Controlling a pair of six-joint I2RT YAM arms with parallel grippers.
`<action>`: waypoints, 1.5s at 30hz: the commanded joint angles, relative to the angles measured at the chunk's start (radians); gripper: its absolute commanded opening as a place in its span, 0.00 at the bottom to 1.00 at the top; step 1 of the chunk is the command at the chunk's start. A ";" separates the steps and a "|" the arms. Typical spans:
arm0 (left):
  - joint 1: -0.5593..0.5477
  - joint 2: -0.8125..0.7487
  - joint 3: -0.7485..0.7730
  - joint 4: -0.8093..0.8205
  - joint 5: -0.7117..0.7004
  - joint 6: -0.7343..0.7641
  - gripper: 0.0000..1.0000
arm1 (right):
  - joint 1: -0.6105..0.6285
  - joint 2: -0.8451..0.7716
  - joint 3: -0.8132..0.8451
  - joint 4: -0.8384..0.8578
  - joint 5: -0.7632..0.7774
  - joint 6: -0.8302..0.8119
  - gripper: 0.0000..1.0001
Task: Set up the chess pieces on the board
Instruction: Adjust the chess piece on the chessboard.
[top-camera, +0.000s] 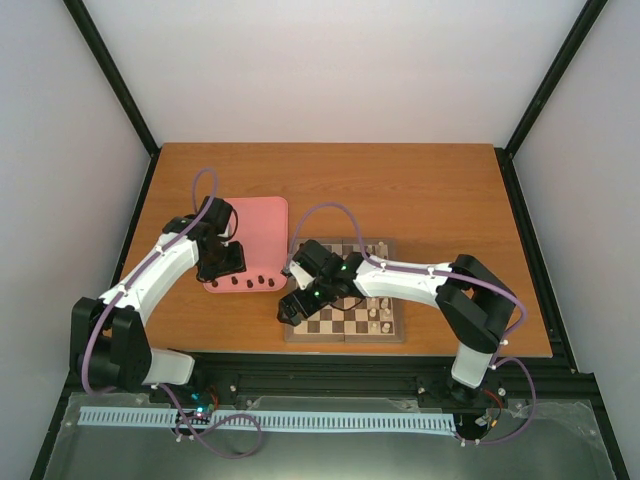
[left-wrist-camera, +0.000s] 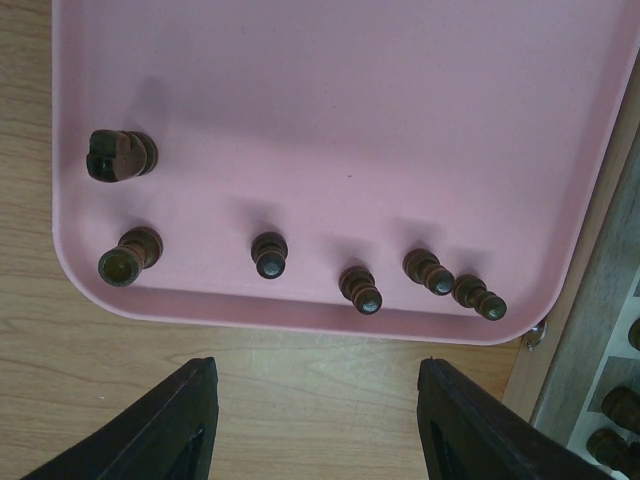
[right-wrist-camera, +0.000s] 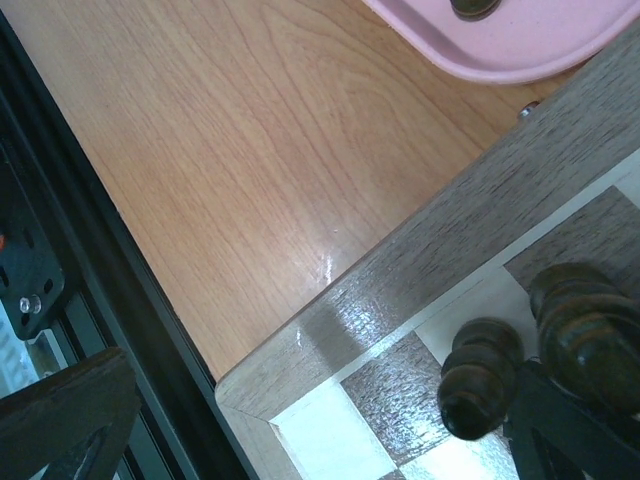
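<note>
Pick phase: left claw (left-wrist-camera: 318, 378) apart, empty, over tray (left-wrist-camera: 300, 80) near edge, next drop onto a dark piece (left-wrist-camera: 269, 252); right claw (right-wrist-camera: 320, 410) wide apart at board (right-wrist-camera: 420, 270) near-left corner.

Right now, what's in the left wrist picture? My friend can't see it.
Six dark brown chess pieces sit along one edge of a pink tray. The left end effector hovers open and empty over the wooden table just outside it. The edge of the board shows at right.
</note>
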 joint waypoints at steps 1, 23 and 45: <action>0.010 0.004 0.028 0.026 -0.002 0.021 0.57 | 0.004 0.015 0.027 0.009 -0.013 -0.011 1.00; 0.010 0.010 0.013 0.040 0.004 0.014 0.57 | -0.013 0.036 0.046 -0.017 0.029 -0.043 1.00; 0.010 0.048 0.036 0.048 0.005 0.021 0.57 | -0.042 0.069 0.060 0.000 0.003 -0.051 1.00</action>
